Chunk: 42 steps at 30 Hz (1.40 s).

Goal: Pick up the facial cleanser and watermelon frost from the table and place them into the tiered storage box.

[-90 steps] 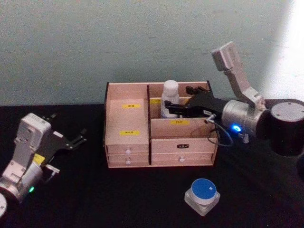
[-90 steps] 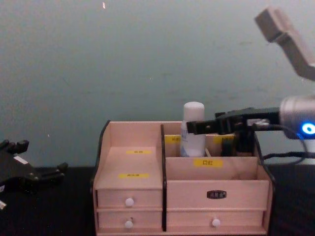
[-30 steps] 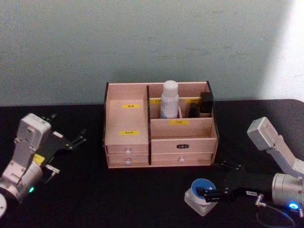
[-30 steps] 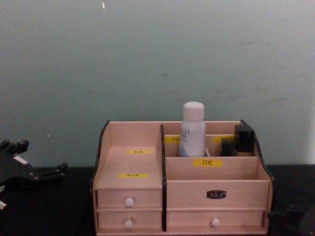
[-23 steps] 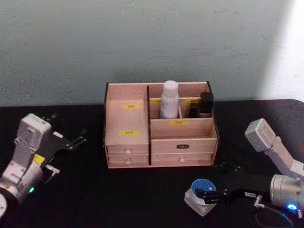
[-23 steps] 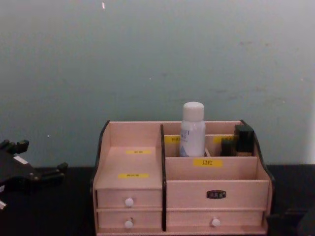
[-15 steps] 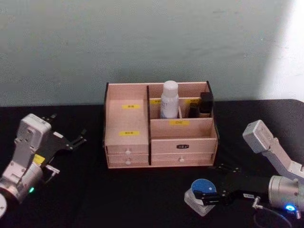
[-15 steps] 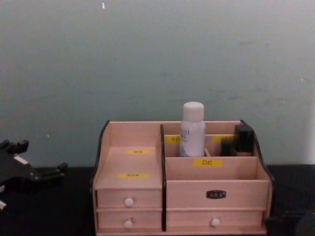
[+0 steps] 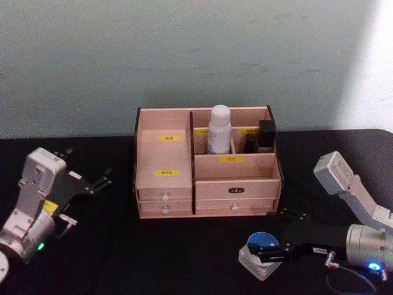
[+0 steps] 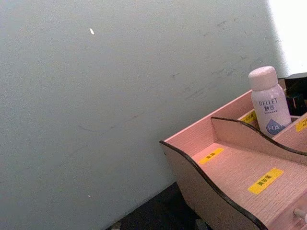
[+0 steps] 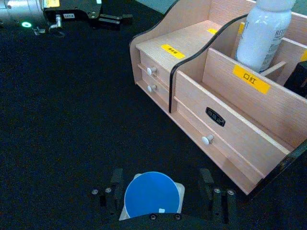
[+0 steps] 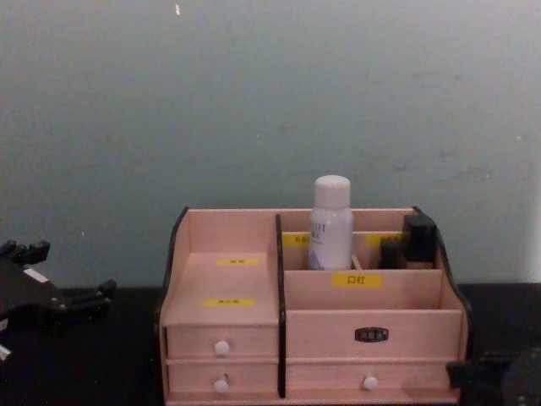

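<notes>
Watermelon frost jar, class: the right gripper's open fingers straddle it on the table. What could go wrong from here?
1. The watermelon frost sits nearer one finger of the right gripper, so closing may shove or twist it instead of gripping squarely.
2. Carried to the tiered storage box, it might knock the upright facial cleanser in a back compartment.
The left gripper is parked far left.

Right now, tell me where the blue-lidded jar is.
In the head view the jar sits on the table at the robot's right, in front of the wooden organiser's right end, between the open fingers of the right gripper.
</notes>
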Tool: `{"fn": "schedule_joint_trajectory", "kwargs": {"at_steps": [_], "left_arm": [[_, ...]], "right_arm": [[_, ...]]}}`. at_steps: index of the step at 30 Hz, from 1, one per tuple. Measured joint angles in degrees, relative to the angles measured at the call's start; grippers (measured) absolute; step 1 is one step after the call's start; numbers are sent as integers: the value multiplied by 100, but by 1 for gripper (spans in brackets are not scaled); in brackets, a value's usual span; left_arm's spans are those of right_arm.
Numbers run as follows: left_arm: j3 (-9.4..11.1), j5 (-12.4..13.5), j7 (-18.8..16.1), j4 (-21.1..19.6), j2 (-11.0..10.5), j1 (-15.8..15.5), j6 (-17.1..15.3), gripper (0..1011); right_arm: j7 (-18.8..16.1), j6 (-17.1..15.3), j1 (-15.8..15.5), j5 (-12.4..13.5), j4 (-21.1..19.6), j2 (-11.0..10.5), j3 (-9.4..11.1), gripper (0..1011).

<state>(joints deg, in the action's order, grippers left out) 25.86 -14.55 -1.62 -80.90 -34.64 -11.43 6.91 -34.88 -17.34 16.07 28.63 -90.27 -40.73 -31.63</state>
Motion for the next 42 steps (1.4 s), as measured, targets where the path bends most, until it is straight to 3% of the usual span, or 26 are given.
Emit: {"fn": "schedule_joint_trajectory", "kwargs": {"at_steps": [42], "left_arm": [[0,0,0,0,0,0,0,1001]], "right_arm": [[20,-103,32,-33,166,67,-140,1003]]}}
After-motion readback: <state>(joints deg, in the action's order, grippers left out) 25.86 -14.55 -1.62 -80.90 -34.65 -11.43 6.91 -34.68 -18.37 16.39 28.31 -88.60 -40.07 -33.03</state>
